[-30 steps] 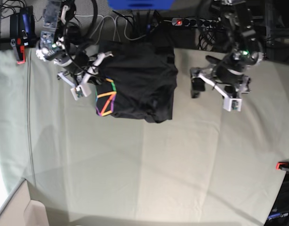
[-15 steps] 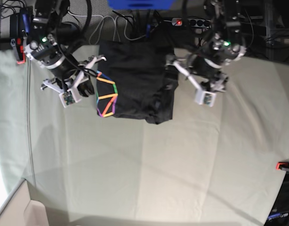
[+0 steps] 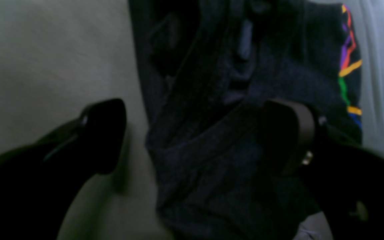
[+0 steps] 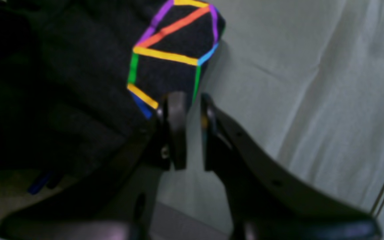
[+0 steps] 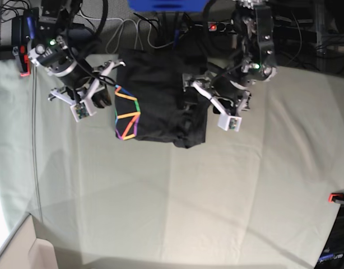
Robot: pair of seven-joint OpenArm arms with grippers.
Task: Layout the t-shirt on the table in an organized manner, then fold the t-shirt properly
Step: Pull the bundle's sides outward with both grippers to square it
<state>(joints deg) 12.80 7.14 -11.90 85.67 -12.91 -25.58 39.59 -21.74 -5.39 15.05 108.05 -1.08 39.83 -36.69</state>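
The black t-shirt (image 5: 161, 92) lies bunched at the back middle of the table (image 5: 189, 196), its rainbow print (image 5: 127, 115) showing on its left edge. My right gripper (image 5: 105, 96) sits at that printed edge. In the right wrist view its fingers (image 4: 175, 110) are nearly together, with nothing held at their tips (image 4: 188, 100). My left gripper (image 5: 195, 96) hangs over the shirt's right side. In the left wrist view it (image 3: 195, 133) stands wide open, one finger (image 3: 105, 133) above bare table (image 3: 45, 50), the other over the dark folds (image 3: 212, 140).
Cables and a power strip (image 5: 217, 26) run behind the table's far edge, beside a blue object (image 5: 166, 4). Red clamps sit at the left back (image 5: 24, 66) and right (image 5: 337, 197) edges. The table's near-left corner (image 5: 23, 224) is in view.
The left arm has swung left from bare table onto the shirt's right side. The right arm has risen a little, and more of the rainbow print shows.
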